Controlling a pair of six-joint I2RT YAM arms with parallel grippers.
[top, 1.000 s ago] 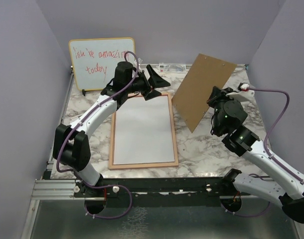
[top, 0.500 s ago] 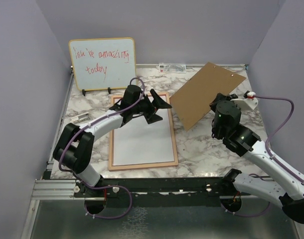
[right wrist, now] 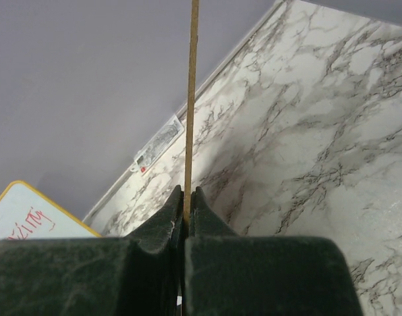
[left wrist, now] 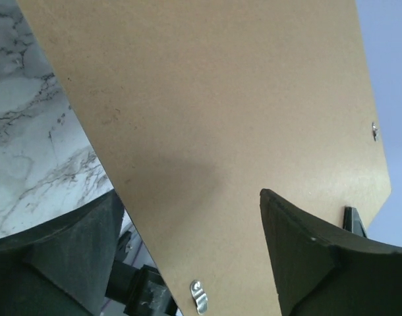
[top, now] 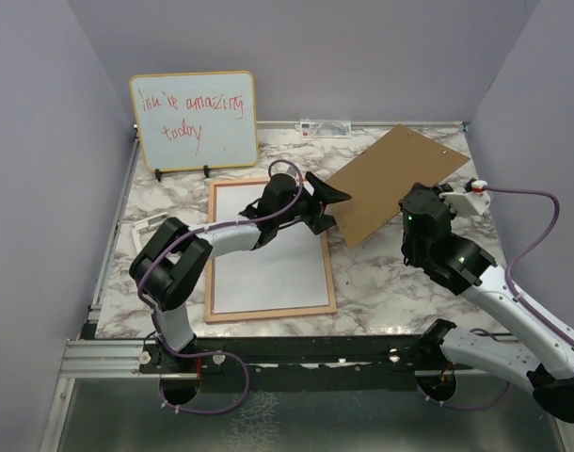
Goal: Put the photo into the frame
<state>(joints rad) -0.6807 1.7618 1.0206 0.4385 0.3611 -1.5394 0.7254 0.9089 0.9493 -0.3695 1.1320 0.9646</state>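
The right gripper pinches the backing board at centre right; the open left gripper should straddle its left corner squarely.

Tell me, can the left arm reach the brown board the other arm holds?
Probably yes. The left gripper is open right beside the brown board, with nothing between them. The right gripper holds the board up by its edge.

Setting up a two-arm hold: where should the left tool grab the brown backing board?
Grip the backing board by its free left edge, from the left with jaws straddling the thin sheet; the right tool pinches the opposite side, holding it tilted.
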